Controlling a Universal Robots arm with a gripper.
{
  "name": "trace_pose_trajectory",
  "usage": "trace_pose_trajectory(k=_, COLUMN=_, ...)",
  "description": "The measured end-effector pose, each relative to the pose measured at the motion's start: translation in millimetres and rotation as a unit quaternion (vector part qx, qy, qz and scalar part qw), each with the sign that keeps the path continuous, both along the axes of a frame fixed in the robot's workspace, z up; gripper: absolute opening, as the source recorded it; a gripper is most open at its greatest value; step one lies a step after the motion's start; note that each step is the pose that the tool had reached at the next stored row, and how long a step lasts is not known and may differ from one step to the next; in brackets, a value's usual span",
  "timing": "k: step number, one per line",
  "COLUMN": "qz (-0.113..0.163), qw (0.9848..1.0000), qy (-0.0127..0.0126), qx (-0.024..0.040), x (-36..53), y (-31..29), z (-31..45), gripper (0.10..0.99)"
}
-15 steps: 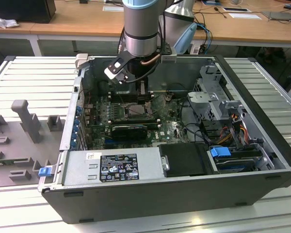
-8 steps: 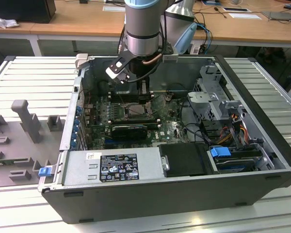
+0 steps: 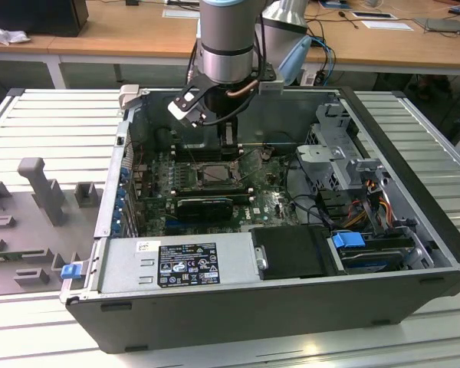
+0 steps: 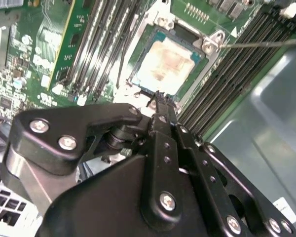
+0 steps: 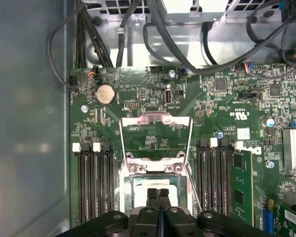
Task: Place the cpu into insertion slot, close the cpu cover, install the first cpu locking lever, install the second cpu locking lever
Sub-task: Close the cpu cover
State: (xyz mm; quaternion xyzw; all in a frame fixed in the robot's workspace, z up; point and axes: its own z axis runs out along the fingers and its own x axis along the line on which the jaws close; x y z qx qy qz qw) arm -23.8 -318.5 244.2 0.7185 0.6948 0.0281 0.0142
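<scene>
The cpu [image 4: 165, 66], a pale silver-beige square, lies in the insertion slot [image 4: 140, 66] on the green board; the slot also shows in the exterior view [image 3: 215, 175]. In the first wrist view the cpu [image 5: 144, 185] sits just beyond my fingertips. The cpu cover [image 5: 156, 120], a grey metal frame with a large window, is swung open away from the slot. A thin wire locking lever [image 4: 259, 43] stands raised off the socket's side. My gripper [image 4: 160, 98] is shut with nothing between its fingers, tips close above the chip's near edge. It hangs above the socket [image 3: 230, 142].
Black memory slots [image 5: 93, 182] flank the socket on both sides, with a green memory module [image 5: 241, 182] in one. Cables [image 5: 153, 29] run along the case wall. A drive cage [image 3: 345, 153] and a power supply [image 3: 176, 261] fill the case's other parts.
</scene>
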Motion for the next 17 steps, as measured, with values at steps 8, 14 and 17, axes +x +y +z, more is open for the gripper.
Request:
trace_pose_trajectory(k=8, qz=0.000, qw=1.0000, qy=0.0000, qx=-0.0001, x=4.3, y=0.0, z=-0.1, gripper=0.106)
trace_pose_trajectory(k=14, qz=0.000, qw=1.0000, qy=0.0000, qx=0.0000, x=6.8, y=0.0, z=-0.2, gripper=0.106)
trace_pose_trajectory(k=17, qz=0.000, qw=1.0000, qy=0.0000, qx=0.0000, x=7.6, y=0.0, z=-0.2, gripper=0.106)
